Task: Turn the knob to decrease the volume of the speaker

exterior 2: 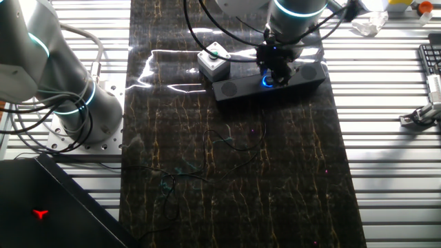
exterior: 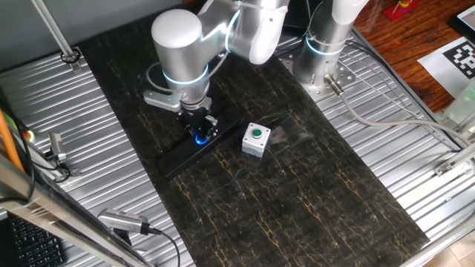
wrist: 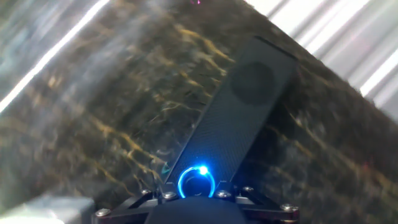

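The speaker is a long slim black bar lying slantwise on the dark marbled mat. It also shows in the other fixed view and in the hand view. The knob is a small black dial with a glowing blue ring near the middle of the bar. My gripper stands straight down on it, and its fingers are closed around the knob. In the hand view the knob sits right against the hand's body at the bottom edge, and the fingertips themselves are hidden. The hand view is blurred.
A small white box with a green button stands right beside the speaker, also in the other fixed view. A second arm's base is at the mat's far end. Thin cables lie on the mat. Ribbed metal flanks the mat on both sides.
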{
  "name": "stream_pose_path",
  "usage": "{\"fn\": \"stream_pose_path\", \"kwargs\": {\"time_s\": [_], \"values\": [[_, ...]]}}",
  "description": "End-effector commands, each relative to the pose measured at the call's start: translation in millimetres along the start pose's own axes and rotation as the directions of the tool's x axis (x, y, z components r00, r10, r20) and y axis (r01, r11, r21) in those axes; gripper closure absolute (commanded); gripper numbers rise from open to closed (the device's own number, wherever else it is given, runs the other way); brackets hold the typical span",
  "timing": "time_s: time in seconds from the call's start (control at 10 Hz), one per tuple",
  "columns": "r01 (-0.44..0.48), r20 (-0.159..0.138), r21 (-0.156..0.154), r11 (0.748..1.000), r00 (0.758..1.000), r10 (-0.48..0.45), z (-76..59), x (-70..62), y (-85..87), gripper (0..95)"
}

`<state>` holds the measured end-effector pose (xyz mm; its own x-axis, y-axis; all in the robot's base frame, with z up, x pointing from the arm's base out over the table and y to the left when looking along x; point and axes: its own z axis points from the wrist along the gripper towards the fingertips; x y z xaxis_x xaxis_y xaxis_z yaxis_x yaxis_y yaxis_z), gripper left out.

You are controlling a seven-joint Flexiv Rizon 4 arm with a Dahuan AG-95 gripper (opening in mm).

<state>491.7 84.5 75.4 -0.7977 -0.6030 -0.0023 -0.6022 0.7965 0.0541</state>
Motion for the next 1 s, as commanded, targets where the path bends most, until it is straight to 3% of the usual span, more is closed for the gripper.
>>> {"fn": "stream_pose_path", "kwargs": {"time_s": [0.1,0.3,0.8,0.9,1.0], "values": [[-0.368,-0.016,-0.042,0.929,0.93,0.367,-0.3,-0.4,-0.4,57.0],[-0.466,-0.019,-0.047,0.883,0.885,0.466,2.3,-0.4,-0.2,57.0],[-0.564,-0.02,-0.046,0.824,0.826,0.564,7.3,-0.2,0.5,57.0],[-0.573,-0.019,-0.045,0.818,0.82,0.573,8.5,-0.1,0.6,76.0],[-0.581,-0.019,-0.04,0.813,0.814,0.58,9.4,-0.1,0.7,76.0]]}}
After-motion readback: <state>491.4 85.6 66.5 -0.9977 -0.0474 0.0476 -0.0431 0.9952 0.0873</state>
